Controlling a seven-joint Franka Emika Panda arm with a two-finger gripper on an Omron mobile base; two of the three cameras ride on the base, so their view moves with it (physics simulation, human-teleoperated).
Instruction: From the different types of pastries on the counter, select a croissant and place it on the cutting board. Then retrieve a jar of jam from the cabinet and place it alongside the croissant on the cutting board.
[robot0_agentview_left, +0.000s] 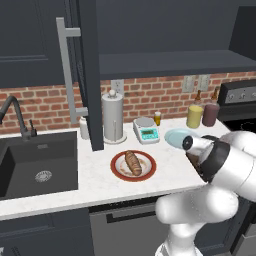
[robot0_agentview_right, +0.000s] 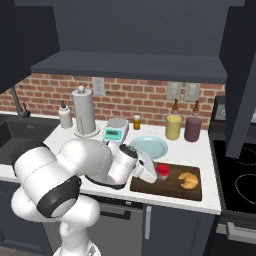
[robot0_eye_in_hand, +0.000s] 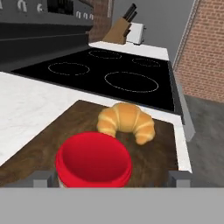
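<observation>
1. Croissant (robot0_agentview_right: 188, 180) lying flat on rt half of cutting board (robot0_agentview_right: 175, 192); in hand view it's sitting just beyond the jar of jam (robot0_eye_in_hand: 93, 161), small gap btwn them.
2. Jar of jam (robot0_agentview_right: 162, 171) sitting upright on the board's left part, red lid facing hand cam.
3. Gripper (robot0_eye_in_hand: 113, 178) reaching in low from the left w/ jaws apart, one finger tip (robot0_eye_in_hand: 43, 178) on each side of the jar; contact w/ jar — can't tell, tips look just clear of it.
4. Board lying on counter (robot0_agentview_right: 207, 150) nr its front edge, next to black cooktop (robot0_eye_in_hand: 109, 74).
5. Pale blue plate (robot0_agentview_right: 149, 146) sitting just behind the board, touching or nearly.
6. Brown scored loaf (robot0_agentview_left: 133, 163) resting on a red-rimmed plate (robot0_agentview_left: 120, 170), well left of the board, rt of sink (robot0_agentview_left: 37, 165).
7. Cabinet door (robot0_agentview_left: 90, 75) standing open, silver bar handle (robot0_agentview_left: 67, 70) facing the left base cam.
8. Along brick wall: paper-towel roll (robot0_agentview_right: 84, 111), kitchen scale (robot0_agentview_right: 116, 129), yellow bottle (robot0_agentview_right: 173, 125), maroon bottle (robot0_agentview_right: 193, 127).
9. Knife block (robot0_eye_in_hand: 120, 28) standing past the cooktop's far side in hand view.
</observation>
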